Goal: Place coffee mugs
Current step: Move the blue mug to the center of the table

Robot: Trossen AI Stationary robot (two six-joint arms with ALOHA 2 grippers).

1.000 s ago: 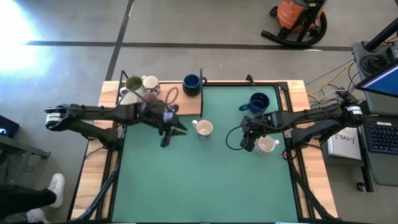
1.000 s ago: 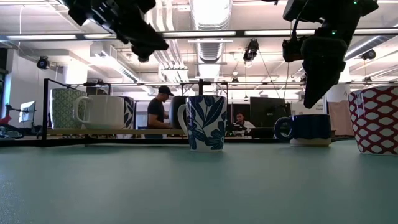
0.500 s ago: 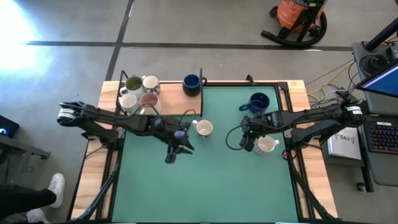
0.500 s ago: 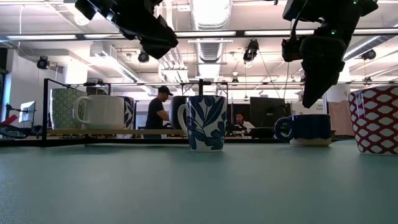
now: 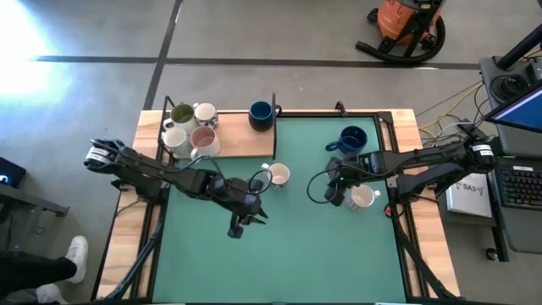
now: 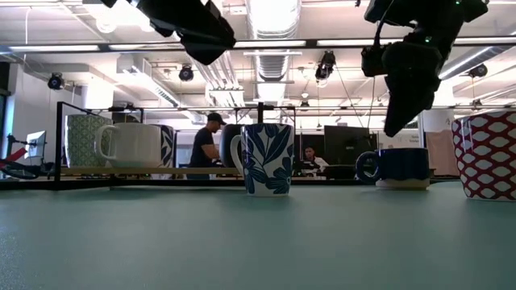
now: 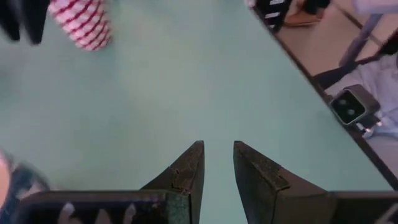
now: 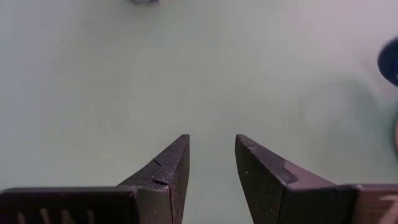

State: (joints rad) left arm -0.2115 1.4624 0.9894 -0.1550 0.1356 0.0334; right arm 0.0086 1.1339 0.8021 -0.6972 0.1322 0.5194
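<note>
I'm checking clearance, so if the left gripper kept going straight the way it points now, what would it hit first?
Probably just the bare green mat. The left gripper points down at empty mat, slightly open and holding nothing; the red-and-white patterned mug sits well off that line, though depth is uncertain.

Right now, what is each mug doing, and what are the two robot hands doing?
Blue leaf mug: upright on the green mat, free.
Red patterned mug: upright on the mat, free.
Navy mug on mat: upright, free.
Navy mug on board: upright.
Four pale mugs: upright, clustered on the wooden board.
Left end effector: open, empty, above the mat.
Right end effector: open, empty, above the mat.
</note>
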